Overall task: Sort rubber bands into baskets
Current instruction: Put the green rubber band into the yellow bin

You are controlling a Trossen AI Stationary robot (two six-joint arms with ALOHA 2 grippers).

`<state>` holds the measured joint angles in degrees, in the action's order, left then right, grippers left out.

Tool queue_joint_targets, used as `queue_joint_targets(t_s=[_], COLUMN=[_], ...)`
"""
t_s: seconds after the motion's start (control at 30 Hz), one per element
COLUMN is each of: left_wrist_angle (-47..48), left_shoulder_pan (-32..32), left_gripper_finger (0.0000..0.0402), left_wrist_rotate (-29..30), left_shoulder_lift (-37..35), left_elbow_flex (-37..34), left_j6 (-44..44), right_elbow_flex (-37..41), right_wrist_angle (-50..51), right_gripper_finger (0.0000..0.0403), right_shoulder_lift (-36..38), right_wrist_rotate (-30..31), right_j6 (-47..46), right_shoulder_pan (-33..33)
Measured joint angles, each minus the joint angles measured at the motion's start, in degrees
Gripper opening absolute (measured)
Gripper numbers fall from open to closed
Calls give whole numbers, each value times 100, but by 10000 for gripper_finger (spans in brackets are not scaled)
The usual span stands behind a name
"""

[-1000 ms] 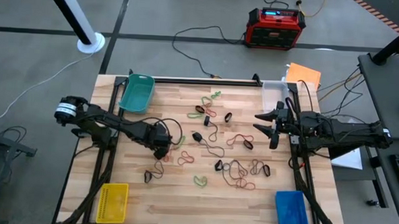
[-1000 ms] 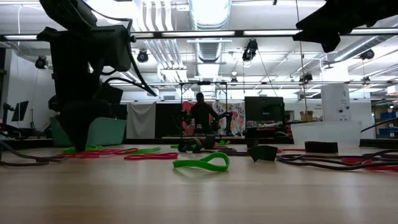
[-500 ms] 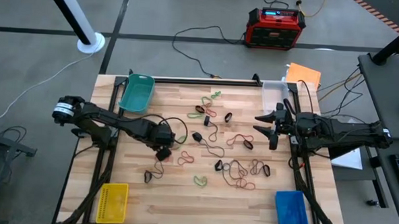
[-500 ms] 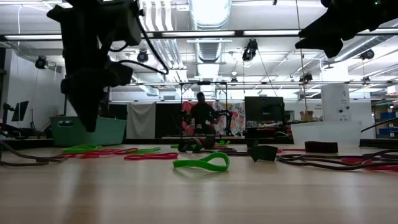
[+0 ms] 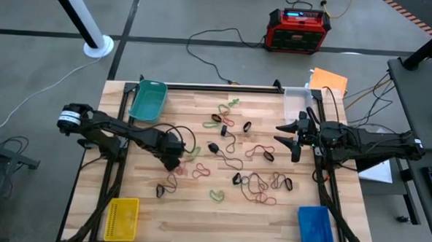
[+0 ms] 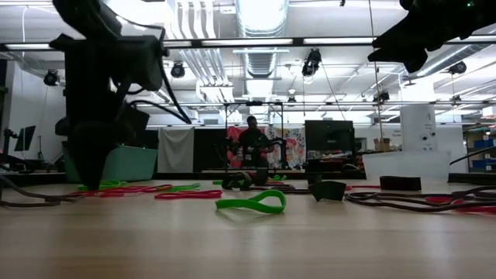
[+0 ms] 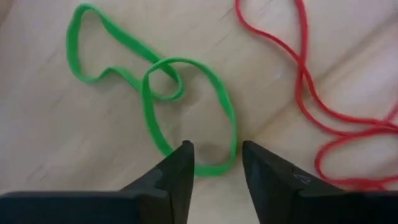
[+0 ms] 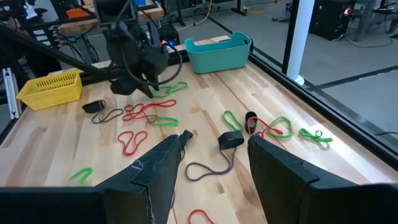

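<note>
Rubber bands (image 5: pixel 250 182) in red, green, black and brown lie scattered over the middle of the wooden table. My left gripper (image 7: pixel 216 157) is down at the table, left of the middle (image 5: pixel 172 163), and open. Its fingertips stand on either side of the near end of a twisted green band (image 7: pixel 155 93), with a red band (image 7: pixel 323 124) beside it. My right gripper (image 5: pixel 288 136) hovers open above the table's right side. The baskets stand at the corners: teal (image 5: pixel 148 100), clear (image 5: pixel 297 100), yellow (image 5: pixel 121 217), blue (image 5: pixel 316 226). My left gripper points down with the end curve of the green band's loop (image 7: pixel 211 169) lying flat on the table between its open fingers. Whether either fingertip (image 7: pixel 184 155) touches the band, I cannot tell.
A red-and-black box (image 5: pixel 297 30) and cables lie on the floor beyond the far edge. In the low view a green band (image 6: pixel 252 204) and a black one (image 6: pixel 332 190) lie near the middle. A person (image 6: pixel 249 143) stands far back in the room.
My left gripper has risen a little off the table and has come down again at about the same place by the green band. The bands lie as before.
</note>
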<state>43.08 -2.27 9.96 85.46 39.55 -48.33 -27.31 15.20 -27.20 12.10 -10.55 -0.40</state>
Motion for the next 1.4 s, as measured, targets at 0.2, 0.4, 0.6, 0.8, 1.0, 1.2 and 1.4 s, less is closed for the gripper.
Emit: queue_joint_targets(t_s=[0.2, 0.4, 0.6, 0.8, 1.0, 1.2, 1.4], left_wrist_angle=[-446, -565, -525, 36, 666, 902, 744], left_shoulder_pan=[8, 5, -33, -270, -629, -624, -420], left_gripper_finger=[122, 47, 3, 0, 0, 4, 58], left_wrist_rotate=[11, -13, 16, 217, 250, 232, 324], left_shoulder_lift=[-34, -27, -29, -150, -215, -211, -63], left_elbow_flex=[-317, -330, -221, 563, 1391, 1357, 866], left_j6=[13, 152, 207, 567, 735, 45, -43], right_elbow_flex=[0, 0, 0, 1, 22, 30, 46], right_wrist_angle=[0, -2, -2, 101, 127, 216, 219], right_gripper_finger=[183, 183, 183, 183, 183, 183, 183], right_shoulder_lift=[0, 0, 2, 0, 2, 2, 0], right_wrist_rotate=[0, 1, 0, -3, -7, -9, -9], right_j6=[0, 0, 2, 0, -73, -236, -240], right_shoulder_pan=[0, 0, 0, 0, 0, 0, 0])
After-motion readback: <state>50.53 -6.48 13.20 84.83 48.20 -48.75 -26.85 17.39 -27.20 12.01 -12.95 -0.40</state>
